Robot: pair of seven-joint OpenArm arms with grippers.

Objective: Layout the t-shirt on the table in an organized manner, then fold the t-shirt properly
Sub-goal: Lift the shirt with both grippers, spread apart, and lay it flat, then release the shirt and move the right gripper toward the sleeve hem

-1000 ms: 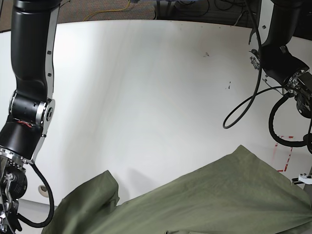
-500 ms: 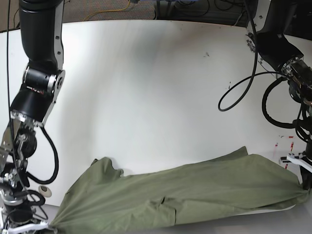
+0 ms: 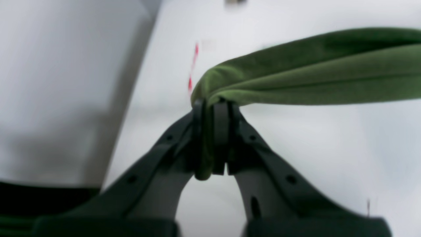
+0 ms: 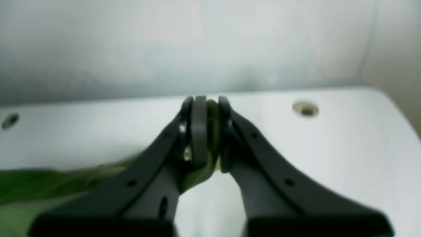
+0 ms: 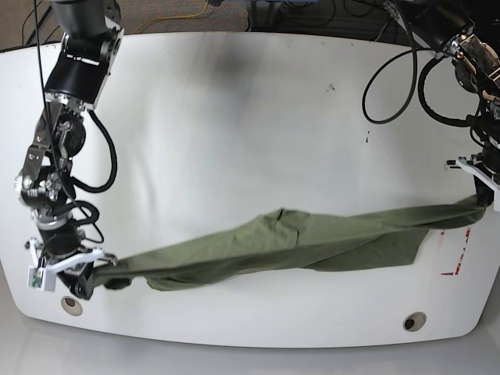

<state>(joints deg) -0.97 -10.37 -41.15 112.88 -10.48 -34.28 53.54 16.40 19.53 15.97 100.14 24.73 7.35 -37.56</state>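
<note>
Both pairs of jaws are pressing together on green cloth. The left gripper (image 3: 210,138) is pinching a bunched end of the t-shirt (image 3: 312,72) between its two dark fingers, and a little green fabric is poking out below the pinch. From there the shirt is running away to one side of the jaws as a thick rolled band, hanging clear of the white table (image 3: 312,158) beneath it. A red tape mark (image 3: 193,70) is showing on the table just beyond the jaws, close to the table's edge.

The right gripper (image 4: 205,131) is clamping a small wad of the same shirt (image 4: 49,184), with the cloth squeezed between its fingers and trailing off to the side and behind them, low over the tabletop. Past these jaws a round hole (image 4: 306,109) is sitting in the table (image 4: 329,158) near its rounded corner, and a second hole (image 4: 10,120) is showing further off on the other side.

In the base view the shirt (image 5: 312,242) is stretching as a long twisted band between the two pinches, with the left gripper (image 5: 486,194) holding one end higher near one table edge and the right gripper (image 5: 78,273) holding the other end low near the front corner. The middle of the band is sagging onto the table (image 5: 234,117) in loose folds. The red mark (image 5: 453,254) is lying just below the left jaws, and a hole (image 5: 414,321) is sitting near the front edge.
</note>
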